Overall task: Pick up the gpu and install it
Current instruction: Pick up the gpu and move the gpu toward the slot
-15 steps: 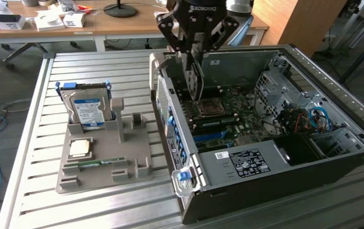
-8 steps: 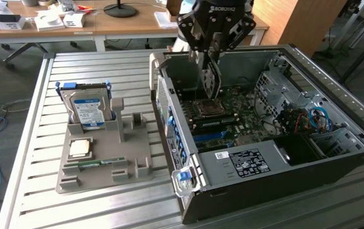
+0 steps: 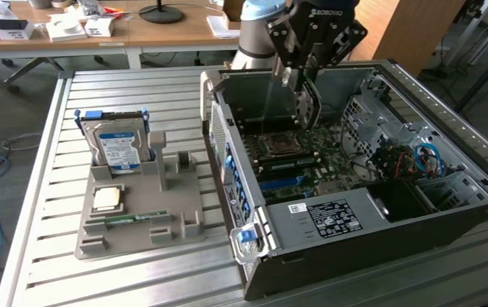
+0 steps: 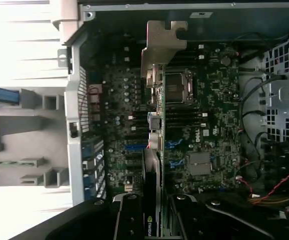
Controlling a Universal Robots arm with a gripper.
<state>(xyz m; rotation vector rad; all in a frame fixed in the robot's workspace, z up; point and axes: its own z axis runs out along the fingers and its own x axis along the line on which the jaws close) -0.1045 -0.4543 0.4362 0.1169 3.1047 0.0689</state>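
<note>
Gripping the gpu (image 3: 305, 107) in the closed claw (image 3: 300, 75), top middle.
Keep upright, still to be lined over the blue slot (image 3: 286, 183).

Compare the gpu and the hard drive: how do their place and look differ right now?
The gpu hangs in the hand over the motherboard; the hard drive stands in the grey holder. The gpu is thin and dark; the hard drive is silver with a blue-white label. Both are upright.
</note>
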